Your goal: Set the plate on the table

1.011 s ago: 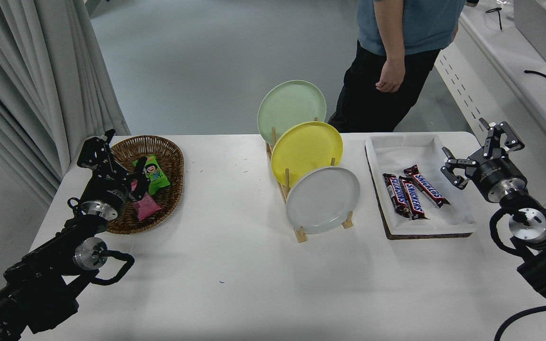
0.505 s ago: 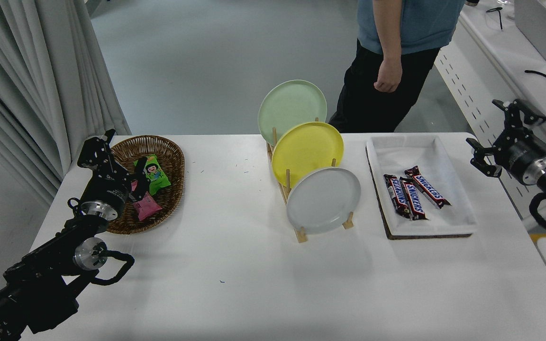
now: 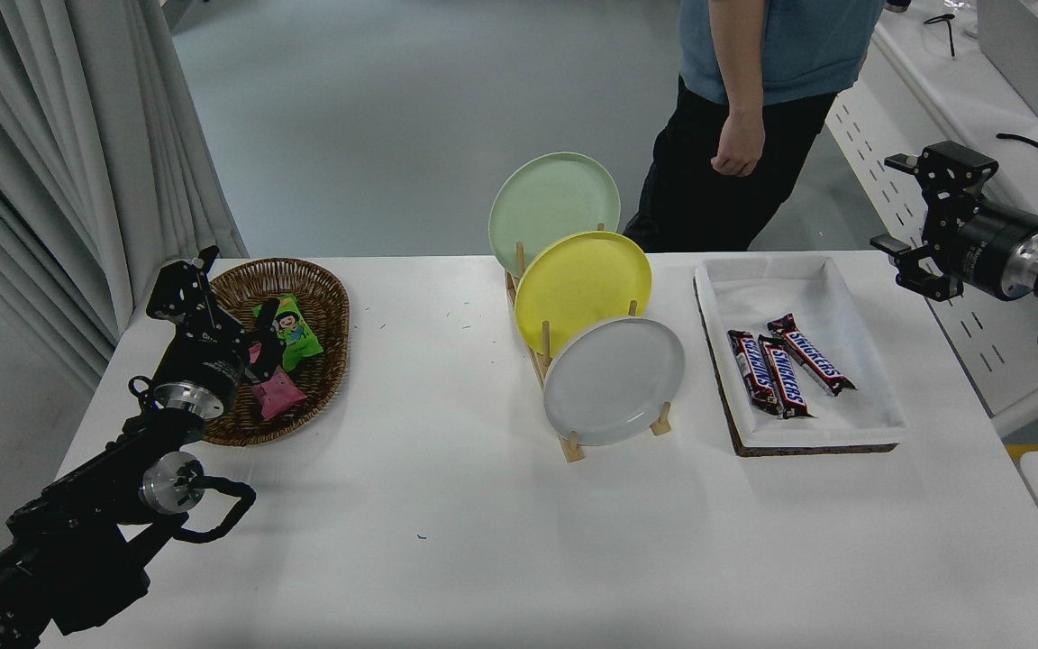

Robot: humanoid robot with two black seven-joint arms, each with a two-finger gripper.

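Plate [image 3: 614,380] hasn't budged, it's leaning upright in the front slot of the wooden rack [image 3: 573,440], with the yellow plate [image 3: 583,290] and pale green plate [image 3: 554,209] behind it. What changed is me: my right gripper [image 3: 906,216] has swung up and out past the tray [image 3: 803,288] of candy bars [image 3: 785,365], so the plate now sits well off to the left of my fingers and lower down. They're spread open, holding nothing. So honestly I'm further from the grab than a second ago; I reckon this is just repositioning before reaching in. Left gripper [image 3: 213,297] is parked by the wicker basket [image 3: 321,297], can't tell its state. Tabletop [image 3: 447,541] in front of the rack looks like the landing spot.
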